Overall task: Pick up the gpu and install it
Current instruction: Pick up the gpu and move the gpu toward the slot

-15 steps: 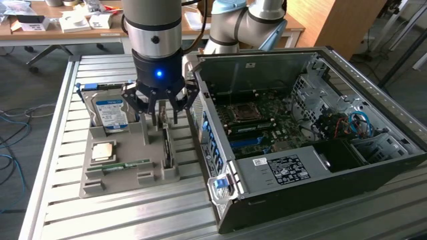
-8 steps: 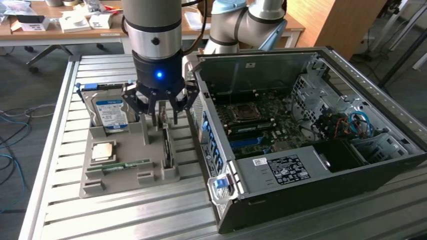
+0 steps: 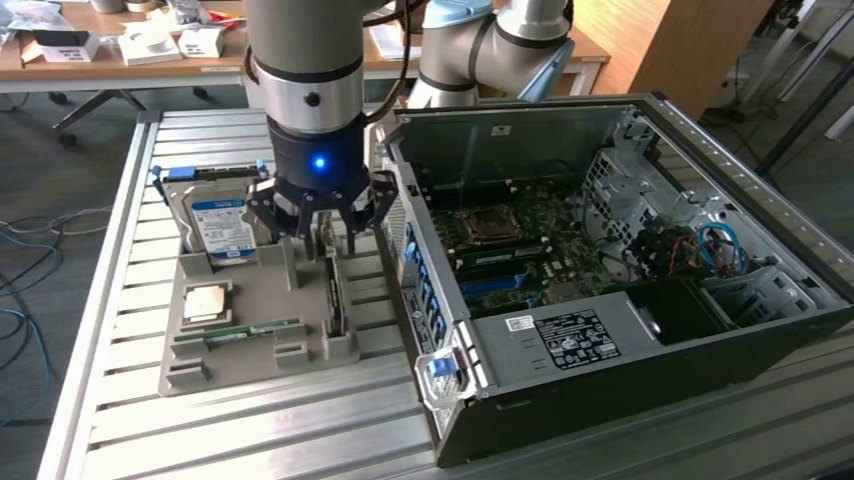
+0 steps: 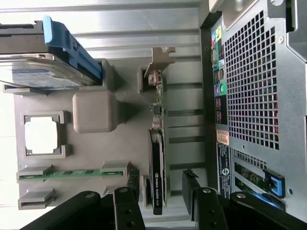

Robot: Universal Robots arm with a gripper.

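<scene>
the black gripper [image 3: 324, 238] [image 4: 161, 184] on the grey robot arm [image 3: 307, 60] hangs low over a grey moulded plastic tray [image 3: 287, 320] [image 4: 124, 153] that sits on a slatted aluminium table [image 3: 120, 400]. its fingers [image 4: 128, 203] are spread wide, one on each side of the gpu [image 3: 334, 295] [image 4: 157, 163], a thin dark rectangular card with a tan-silver metal bracket at one end. gaps show between fingers and card, so nothing is pinched. the gpu stands on edge in a narrow slot on the tray's side nearest the open black computer case [image 3: 521, 140] [image 4: 249, 86]. in the same tray a boxy silver hard drive with a blue-white label [image 3: 220, 225] [image 4: 43, 72] stands upright, a square silver processor chip [image 3: 207, 300] [image 4: 42, 135] lies flat, and a slim green memory stick [image 3: 240, 330] [image 4: 67, 173] sits on edge.
</scene>
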